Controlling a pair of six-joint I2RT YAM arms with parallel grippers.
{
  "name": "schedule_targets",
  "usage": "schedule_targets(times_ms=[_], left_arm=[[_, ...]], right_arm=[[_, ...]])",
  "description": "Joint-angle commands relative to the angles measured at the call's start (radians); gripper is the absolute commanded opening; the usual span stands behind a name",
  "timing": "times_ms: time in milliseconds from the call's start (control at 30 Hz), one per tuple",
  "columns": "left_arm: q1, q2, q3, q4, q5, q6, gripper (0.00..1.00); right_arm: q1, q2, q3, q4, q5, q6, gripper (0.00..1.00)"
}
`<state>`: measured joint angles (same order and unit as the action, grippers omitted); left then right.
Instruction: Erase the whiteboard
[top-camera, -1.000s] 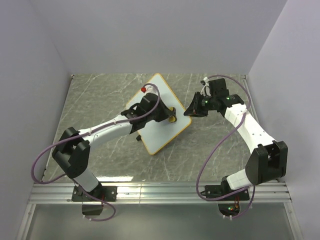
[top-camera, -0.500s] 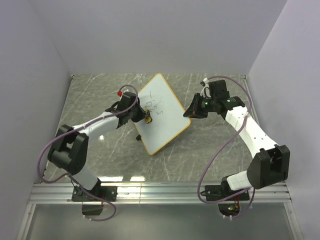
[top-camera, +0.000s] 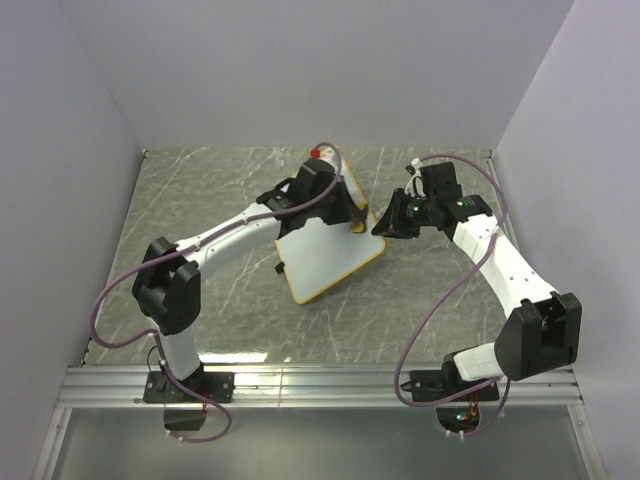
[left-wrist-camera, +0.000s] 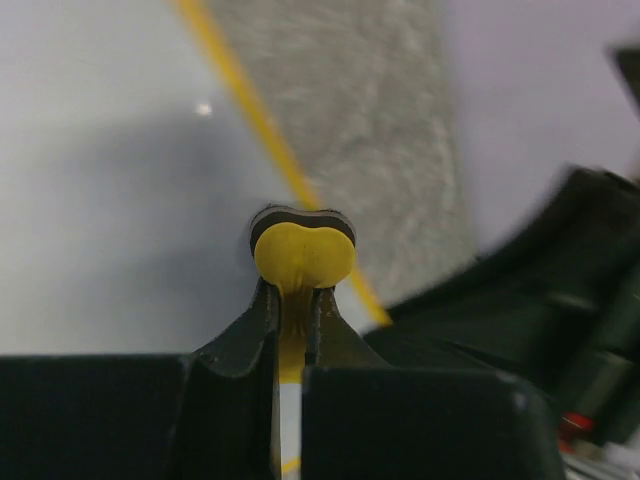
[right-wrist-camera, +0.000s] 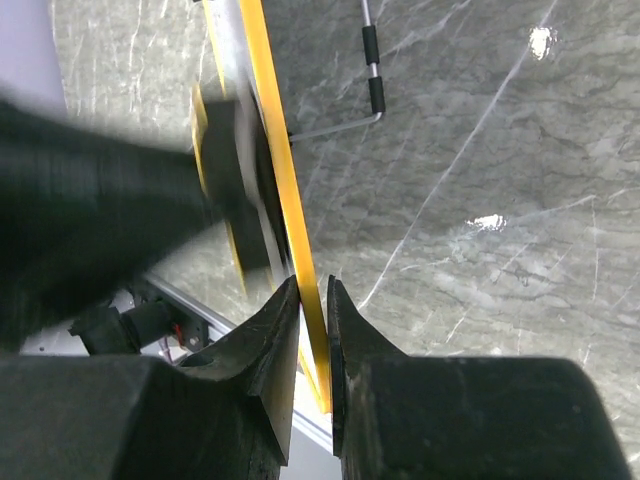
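You had the right gripper pinched shut on the rim of the whiteboard, probably so it wouldn't skid around mid table. The left gripper was clamped tight on the yellow eraser, over the board's right edge.

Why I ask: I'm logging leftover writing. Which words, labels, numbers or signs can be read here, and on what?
None can be read. The uncovered part of the whiteboard shows no marks; the left arm hides the rest. The yellow eraser in the left fingers bears no print.
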<state>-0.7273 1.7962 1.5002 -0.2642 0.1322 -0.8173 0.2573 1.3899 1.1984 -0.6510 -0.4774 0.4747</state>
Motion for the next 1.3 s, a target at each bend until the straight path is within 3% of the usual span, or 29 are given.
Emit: schedule_targets(times_ms=[0,133,467,667,933,1267], left_arm=[[-0.066,0.032,0.008,0.048,0.129,-0.066,0.00],[-0.006,0.026,-0.021,0.026,0.098,-0.051,0.00],[0.328,0.103,-0.092,-0.038,0.113,0.056,0.00],[0.400,0.149,-0.155,-0.050,0.115,0.112,0.00],[0.372,0.102,-0.147,-0.024,0.195,0.072,0.00],[0.092,0.065,-0.008,0.023,0.190,-0.124,0.00]], right_arm=[[0.016,-0.008,-0.003,0.007,-0.003,0.025,0.00],[0.014,-0.012,-0.003,0.004,0.002,0.022,0.00],[0.016,-0.032,-0.028,-0.002,0.011,0.013,0.00],[0.014,-0.031,-0.008,-0.015,0.022,0.005,0.00],[0.016,-0.009,-0.007,0.001,0.016,0.015,0.00],[0.016,0.021,-0.002,0.025,0.010,0.028,0.00]])
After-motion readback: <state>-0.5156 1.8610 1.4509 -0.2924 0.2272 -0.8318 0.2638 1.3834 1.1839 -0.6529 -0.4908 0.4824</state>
